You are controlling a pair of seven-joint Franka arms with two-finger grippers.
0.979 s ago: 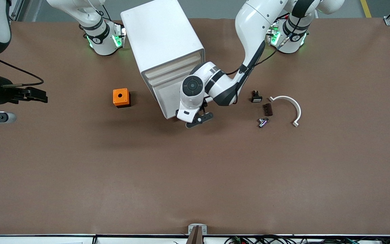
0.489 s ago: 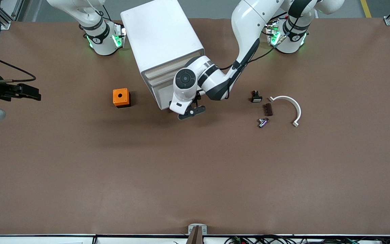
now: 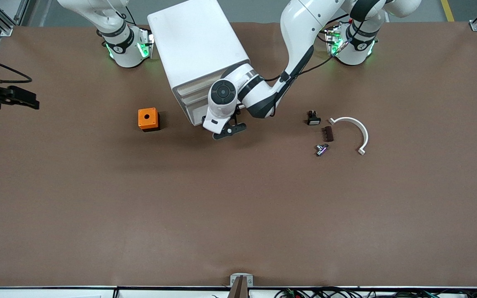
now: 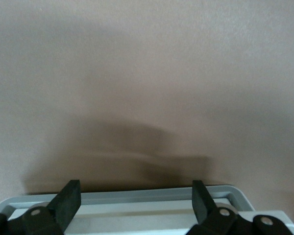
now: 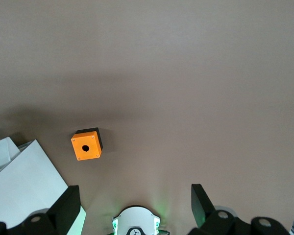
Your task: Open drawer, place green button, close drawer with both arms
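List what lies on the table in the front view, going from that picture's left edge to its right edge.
Orange box → white cabinet → left gripper at its lowest drawer → black button with white cap → small metal part → dark brown block → white curved piece.

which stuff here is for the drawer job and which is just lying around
For the job: lowest drawer of the white cabinet; left gripper, open at its front; right gripper, open, moving up over the table's right-arm end. Green button not in view.

Lying about: orange box, white-capped black button, brown block, small metal part, white curved bracket.
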